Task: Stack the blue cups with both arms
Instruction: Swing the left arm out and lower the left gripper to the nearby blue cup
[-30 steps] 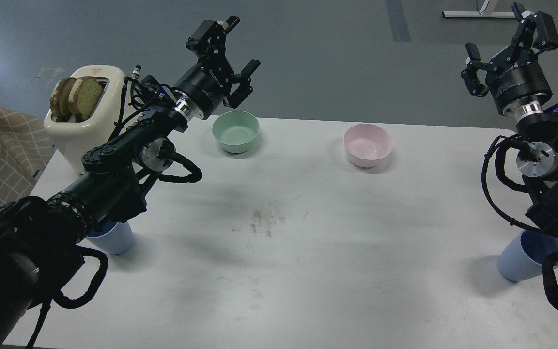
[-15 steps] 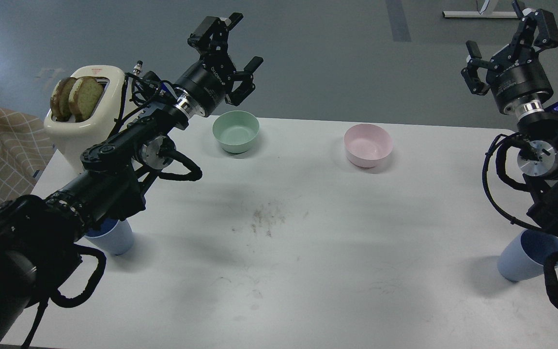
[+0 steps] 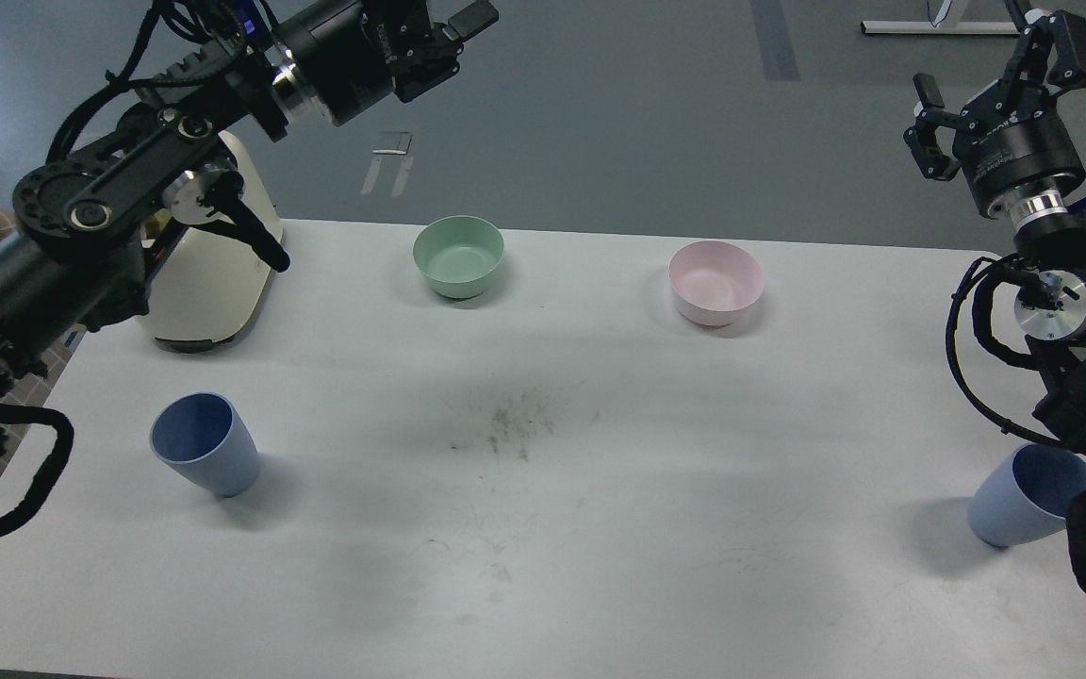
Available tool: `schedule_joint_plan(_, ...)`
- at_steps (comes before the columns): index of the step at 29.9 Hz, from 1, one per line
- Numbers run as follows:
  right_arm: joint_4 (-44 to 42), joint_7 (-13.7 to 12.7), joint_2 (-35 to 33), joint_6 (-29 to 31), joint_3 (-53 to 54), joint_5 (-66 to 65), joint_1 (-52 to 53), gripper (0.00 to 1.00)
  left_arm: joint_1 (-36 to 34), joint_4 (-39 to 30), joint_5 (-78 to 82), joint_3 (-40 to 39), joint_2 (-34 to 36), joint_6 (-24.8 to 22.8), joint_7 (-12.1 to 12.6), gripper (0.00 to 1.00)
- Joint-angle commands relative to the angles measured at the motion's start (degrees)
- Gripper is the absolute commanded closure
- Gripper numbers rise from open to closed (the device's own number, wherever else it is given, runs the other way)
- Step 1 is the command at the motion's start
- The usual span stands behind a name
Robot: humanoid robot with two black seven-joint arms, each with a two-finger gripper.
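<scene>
While the two blue cups are standing untouched at opposite ends of the tabletop (image 3: 543, 566), the left cup (image 3: 204, 443) is now showing fully, because the left arm has swung up and away. Its left tool (image 3: 430, 38) is partly cropped, so I cannot tell its state. The right tool (image 3: 1005, 75) is hanging released above the right cup (image 3: 1024, 495). Stacking seems unstarted.

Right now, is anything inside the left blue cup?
The left blue cup stands upright on the table. Its visible dark-blue inside looks empty; the near inner wall and part of the bottom are hidden by the rim.
</scene>
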Motion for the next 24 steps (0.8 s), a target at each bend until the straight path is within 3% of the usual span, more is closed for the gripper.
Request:
schedule_joint_plan(1,0.1,0.0,0.0,0.0,0.0,0.0,0.0,0.0,1.2,-12.5,14.3,0.1,10.4,0.0,0.1,0.02)
schedule_joint_plan(6,0.6,0.0,-0.8,0.0,-0.1,0.0,0.1,0.0,2.0,-24.2,24.9,2.1,22.9,0.0,0.1,0.02)
schedule_joint_plan(12,2.2,0.0,-1.5,0.0,-0.3,-0.1,-0.1,0.0,2.8,-31.7,35.0,7.1,37.1,0.0,-0.5,0.02)
schedule_joint_plan(18,3.6,0.0,-2.3,0.0,-0.3,-0.3,-0.6,0.0,6.2,-35.5,40.3,13.5,48.0,0.0,-1.4,0.02)
schedule_joint_plan(24,4.3,0.0,-2.2,0.0,-1.1,-0.5,-0.9,0.0,8.2,-35.2,43.0,17.4,52.1,0.3,-1.4,0.02)
